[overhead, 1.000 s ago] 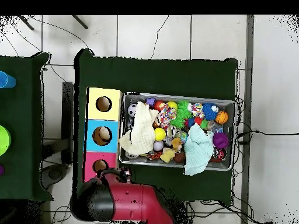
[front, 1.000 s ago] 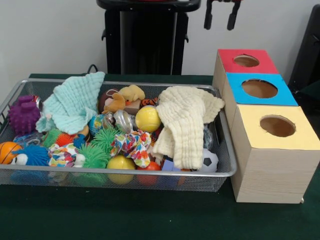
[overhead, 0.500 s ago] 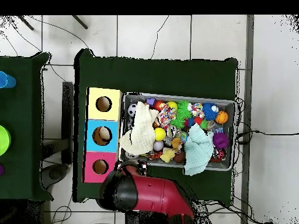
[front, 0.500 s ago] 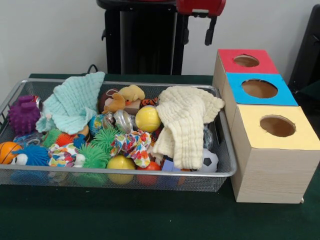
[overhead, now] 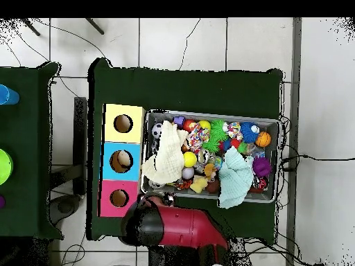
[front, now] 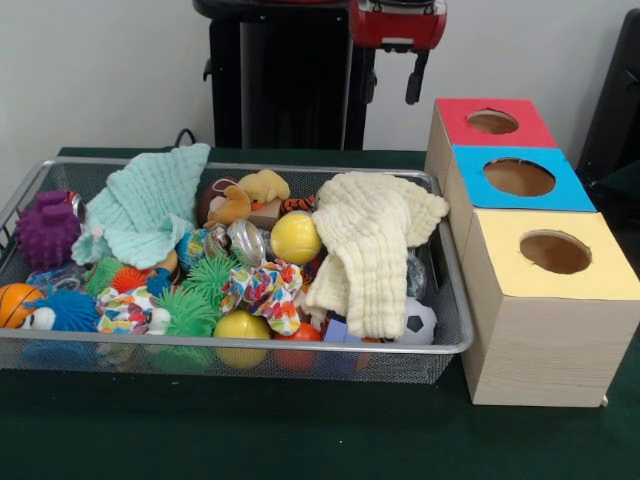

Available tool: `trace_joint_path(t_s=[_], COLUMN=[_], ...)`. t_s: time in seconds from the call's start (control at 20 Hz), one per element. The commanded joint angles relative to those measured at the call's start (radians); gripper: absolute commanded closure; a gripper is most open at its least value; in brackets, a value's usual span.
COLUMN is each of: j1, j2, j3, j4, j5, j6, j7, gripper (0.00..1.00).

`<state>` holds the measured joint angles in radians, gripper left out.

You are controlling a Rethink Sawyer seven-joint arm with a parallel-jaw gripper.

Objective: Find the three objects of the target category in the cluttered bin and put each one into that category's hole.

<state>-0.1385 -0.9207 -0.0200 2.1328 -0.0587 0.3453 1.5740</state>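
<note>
Red arm (overhead: 182, 230) beside wire bin (overhead: 270, 194); cream cloth (overhead: 166, 156) draped inside.

Your arm (front: 397, 22) is cut off by the top edge in the front view; from overhead its red body (overhead: 173, 227) hides the gripper only partly. In the wire bin (front: 452, 340), the cream cloth (front: 372, 250) buries whatever lies beneath it, leaving only half a small soccer ball (front: 420, 320) and a corner of a blue block (front: 336, 331) showing. The mint cloth (front: 145, 205) likewise covers the toys under it. The basketball (front: 14, 303) is clipped by the left edge. You cannot make out what lies inside the blue box's hole (overhead: 123, 161).
</note>
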Motion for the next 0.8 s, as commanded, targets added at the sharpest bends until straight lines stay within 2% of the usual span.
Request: trace_joint_path(t_s=[0.05, 0.4, 0.8], j1=[-0.050, -0.091, -0.104], j2=[0.083, 0.127, 0.130], j3=[0.116, 0.148, 0.163], j4=[-0.082, -0.124, -0.138], j5=[-0.063, -0.090, -0.117], j6=[-0.053, -0.051, -0.036], j7=[0.032, 0.017, 0.024], gripper=[0.00, 0.00, 0.00])
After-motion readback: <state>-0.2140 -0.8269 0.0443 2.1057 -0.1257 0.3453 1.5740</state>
